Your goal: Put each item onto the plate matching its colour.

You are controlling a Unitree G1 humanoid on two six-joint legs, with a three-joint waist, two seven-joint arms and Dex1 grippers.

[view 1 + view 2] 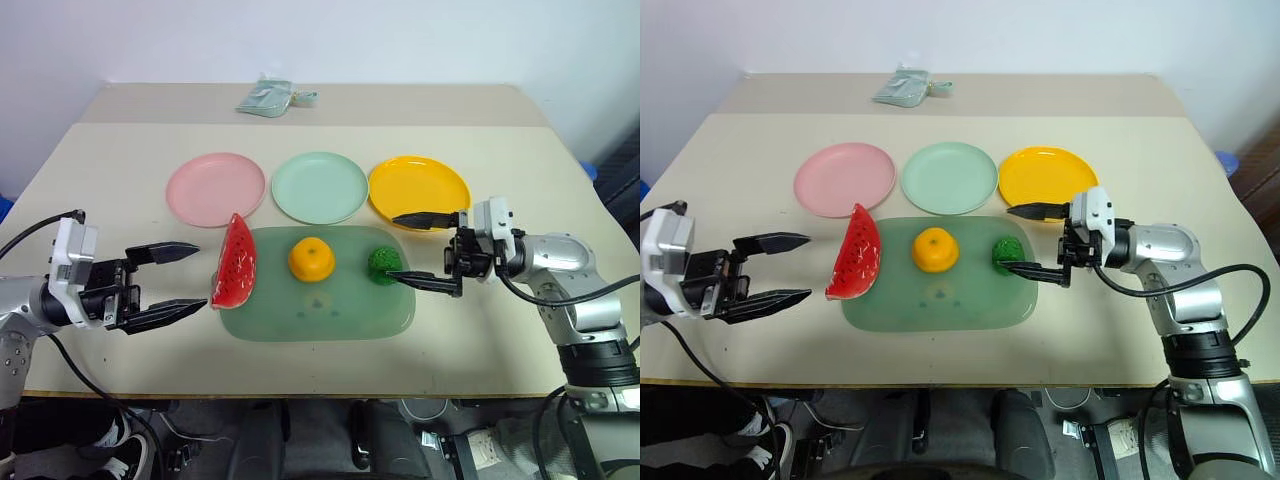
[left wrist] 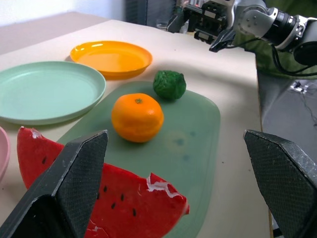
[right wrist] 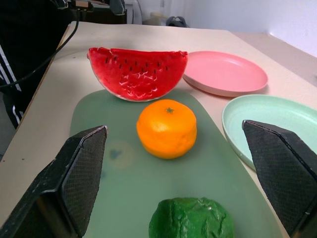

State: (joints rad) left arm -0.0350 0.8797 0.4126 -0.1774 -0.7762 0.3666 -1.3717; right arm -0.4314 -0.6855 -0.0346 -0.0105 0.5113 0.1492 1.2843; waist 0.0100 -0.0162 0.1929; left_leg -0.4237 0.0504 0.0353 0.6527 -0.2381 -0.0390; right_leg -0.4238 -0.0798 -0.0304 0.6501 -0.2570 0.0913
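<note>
Left eye view shows both grippers level over the table [image 1: 120,170], facing each other across a translucent green board [image 1: 330,310]. The left gripper [image 1: 165,283] has its fingers [image 1: 165,251] spread wide and holds nothing; the tips stop just short of the watermelon slice [image 1: 235,265], not touching it. The right gripper [image 1: 425,248] is also spread wide and empty, one finger over the near rim of the yellow-orange plate [image 1: 420,185], the other just beside the dark-green lump [image 1: 383,262]; whether that finger touches the lump cannot be told.

The watermelon slice stands on its rind at the board's left edge, partly over the rim. Its long axis runs from the far side of the table toward the near side, and its red seeded face turns toward the orange [image 1: 311,259]. The orange sits upright at the middle of the board's far half, stem end up. The lump lies near the board's far right corner. The three foods form a row, apart from each other.

Beyond the board lie the pink plate [image 1: 215,188], the pale mint green plate [image 1: 320,186] and the yellow-orange plate, side by side, all bare. A small grey-green packet [image 1: 272,97] rests at the far edge of the table.
</note>
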